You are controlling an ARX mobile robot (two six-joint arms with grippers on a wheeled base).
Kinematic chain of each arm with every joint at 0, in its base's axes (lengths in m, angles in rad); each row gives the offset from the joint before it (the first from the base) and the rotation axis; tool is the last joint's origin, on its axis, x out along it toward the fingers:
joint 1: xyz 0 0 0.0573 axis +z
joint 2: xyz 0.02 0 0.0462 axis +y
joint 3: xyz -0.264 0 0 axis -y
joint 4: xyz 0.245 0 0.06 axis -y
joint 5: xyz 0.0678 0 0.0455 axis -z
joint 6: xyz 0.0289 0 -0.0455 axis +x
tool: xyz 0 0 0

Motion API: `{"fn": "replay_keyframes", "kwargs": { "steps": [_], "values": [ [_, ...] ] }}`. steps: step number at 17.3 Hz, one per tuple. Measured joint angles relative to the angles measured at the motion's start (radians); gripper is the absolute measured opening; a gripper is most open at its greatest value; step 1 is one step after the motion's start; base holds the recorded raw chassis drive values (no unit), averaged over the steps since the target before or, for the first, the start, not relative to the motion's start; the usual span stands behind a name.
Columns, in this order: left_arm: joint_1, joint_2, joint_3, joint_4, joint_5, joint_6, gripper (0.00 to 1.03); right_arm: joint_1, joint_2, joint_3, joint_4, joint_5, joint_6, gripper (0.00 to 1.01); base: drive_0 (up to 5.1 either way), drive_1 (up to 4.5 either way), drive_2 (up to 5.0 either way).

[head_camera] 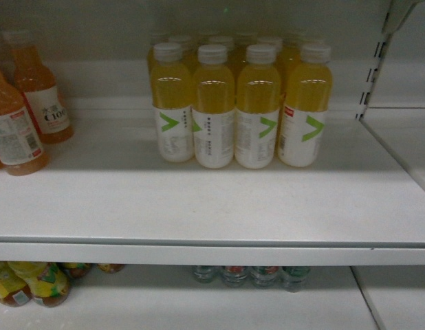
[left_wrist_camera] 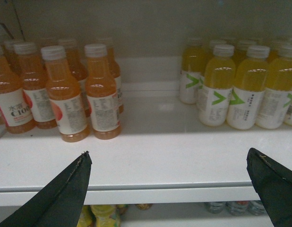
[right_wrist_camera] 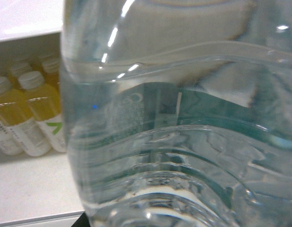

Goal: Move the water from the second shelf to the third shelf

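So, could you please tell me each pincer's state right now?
Left pincer: open, empty.
Right pincer: not itself visible; the water bottle fills its camera, so cannot tell.

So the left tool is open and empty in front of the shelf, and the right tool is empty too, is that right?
Not quite. The left tool is open and empty in front of the shelf, but the right one is not empty: the right wrist view is filled by the clear ribbed water bottle with its green label, right up against the camera, so it appears to be held. Its fingers themselves are hidden.

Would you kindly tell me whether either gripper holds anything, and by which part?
The left gripper is open and empty. A clear ribbed plastic water bottle fills the right wrist view, probably held, but the hold is out of sight.
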Motion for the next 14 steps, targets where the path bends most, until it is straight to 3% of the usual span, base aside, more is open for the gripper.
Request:
{"fn": "replay_keyframes", "kwargs": {
  "steps": [14],
  "values": [
    [0.000,0.000,0.000,-0.002,0.000,0.000,0.98,0.000,-0.001,0.000,0.005,-0.006,0.000,0.40,-4.8,2.58,2.6]
  ]
}}
